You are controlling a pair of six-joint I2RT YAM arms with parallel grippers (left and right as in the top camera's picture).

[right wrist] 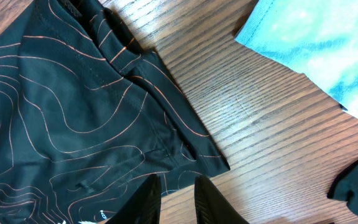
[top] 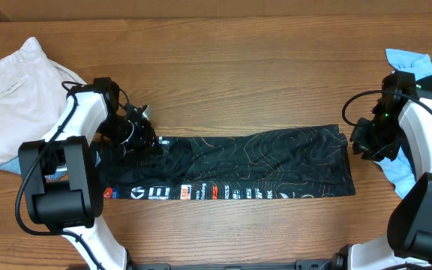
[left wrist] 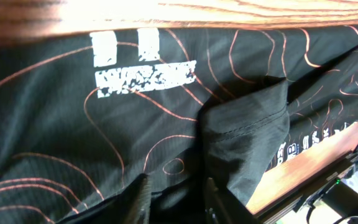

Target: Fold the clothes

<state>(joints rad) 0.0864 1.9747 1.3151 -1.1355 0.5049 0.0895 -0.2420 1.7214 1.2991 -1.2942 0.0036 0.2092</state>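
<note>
Across the middle of the table (top: 238,82), the black jersey (top: 261,161) lies folded into a long band. The left gripper (left wrist: 176,193) is at its left end, jaws apart over the fabric. The right gripper (right wrist: 178,186) is at its right hem, jaws slightly apart. A light-blue garment (top: 411,64) lies at the far right.

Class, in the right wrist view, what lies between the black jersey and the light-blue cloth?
Only bare wooden table separates the jersey from the light-blue cloth; the right wrist view shows it.
</note>
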